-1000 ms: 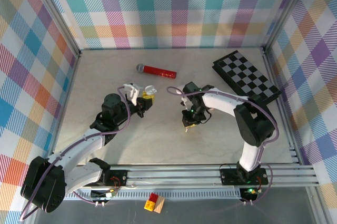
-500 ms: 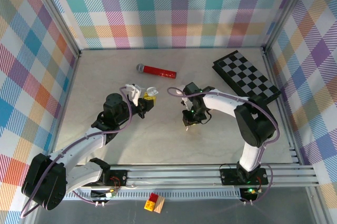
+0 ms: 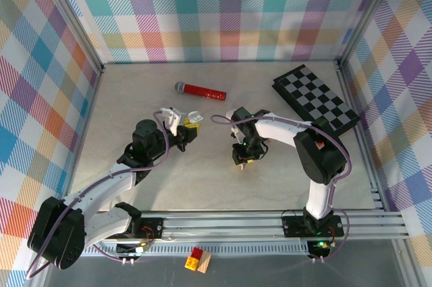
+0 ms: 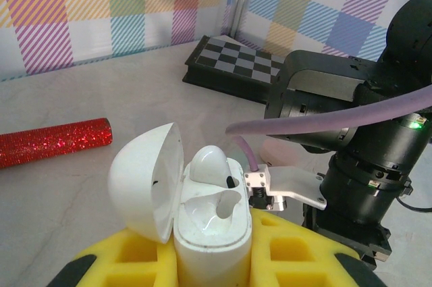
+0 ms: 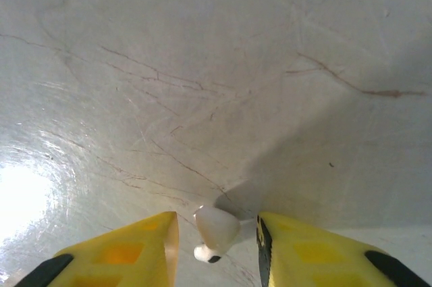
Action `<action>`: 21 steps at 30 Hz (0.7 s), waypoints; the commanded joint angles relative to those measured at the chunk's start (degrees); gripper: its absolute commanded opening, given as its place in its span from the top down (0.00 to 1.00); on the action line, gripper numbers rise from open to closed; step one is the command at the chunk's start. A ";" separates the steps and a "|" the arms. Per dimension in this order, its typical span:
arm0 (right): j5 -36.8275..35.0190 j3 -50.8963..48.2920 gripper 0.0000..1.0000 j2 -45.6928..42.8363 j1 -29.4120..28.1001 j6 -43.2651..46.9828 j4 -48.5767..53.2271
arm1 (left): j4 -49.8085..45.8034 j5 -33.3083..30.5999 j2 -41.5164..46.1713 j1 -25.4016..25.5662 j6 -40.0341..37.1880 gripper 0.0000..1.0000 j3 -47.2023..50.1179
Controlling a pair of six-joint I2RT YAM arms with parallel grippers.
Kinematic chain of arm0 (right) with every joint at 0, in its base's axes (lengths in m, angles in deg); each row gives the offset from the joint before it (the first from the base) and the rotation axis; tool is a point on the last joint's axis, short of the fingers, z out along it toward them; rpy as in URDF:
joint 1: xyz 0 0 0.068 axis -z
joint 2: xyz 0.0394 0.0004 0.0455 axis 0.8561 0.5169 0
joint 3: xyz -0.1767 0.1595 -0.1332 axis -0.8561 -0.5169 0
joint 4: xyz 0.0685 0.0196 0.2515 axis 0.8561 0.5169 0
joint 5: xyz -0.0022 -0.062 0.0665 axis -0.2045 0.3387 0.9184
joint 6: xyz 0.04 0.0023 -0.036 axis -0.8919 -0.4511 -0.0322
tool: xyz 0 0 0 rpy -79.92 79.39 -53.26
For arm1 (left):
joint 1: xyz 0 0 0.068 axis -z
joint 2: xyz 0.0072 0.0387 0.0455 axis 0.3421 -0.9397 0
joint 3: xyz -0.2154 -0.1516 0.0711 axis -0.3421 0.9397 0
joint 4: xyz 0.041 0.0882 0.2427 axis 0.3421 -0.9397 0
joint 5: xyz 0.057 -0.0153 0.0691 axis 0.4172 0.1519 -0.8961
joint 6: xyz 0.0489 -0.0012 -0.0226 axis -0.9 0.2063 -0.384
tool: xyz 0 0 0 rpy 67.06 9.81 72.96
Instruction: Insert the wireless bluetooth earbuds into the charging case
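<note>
**White Earbud Lying Between Parted Right Fingers; Case Clamped in Left Fingers**

Yellow-padded left fingers (image 4: 297,254) are clamping the white charging case (image 4: 214,233) by its lower body, at a narrow stance, at the bottom centre of the left wrist view. The case is standing upright, with its lid (image 4: 145,179) hanging open to the left. A white seated earbud (image 4: 208,164) is sitting in the far pocket of the case. The near pocket (image 4: 217,207) is showing as a bare hollow.

In the top view, the left arm (image 3: 108,186) is reaching up from the lower left and presenting the case at centre-left of the frame.

The right fingers (image 5: 317,250) are pointing down at the pale marbled surface (image 5: 202,64) and standing parted. A white loose earbud (image 5: 216,229) is lying on the surface between them, at the bottom centre of the right wrist view. A gap is showing on each side of it, so neither finger is touching it.

In the top view, the right arm (image 3: 283,125) is bending in from the lower right, and its fingers are ending at the centre of the frame, near the case and to its right.

A red glitter microphone (image 3: 200,90) is lying at upper centre. A checkerboard (image 3: 316,98) is lying at the upper right.
</note>
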 commanded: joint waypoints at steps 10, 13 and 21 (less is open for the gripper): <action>-0.40 0.24 0.77 0.68 -0.61 -0.73 0.39 | 0.39 1.18 1.18 0.65 -0.57 0.85 -0.95; -0.49 -0.02 0.78 0.60 -0.61 -0.99 -0.58 | -0.17 1.01 1.55 0.63 -0.91 0.85 -0.95; -0.54 -0.29 0.79 2.34 -0.61 -1.00 -0.91 | 0.26 1.52 1.01 0.62 -0.92 0.85 -1.22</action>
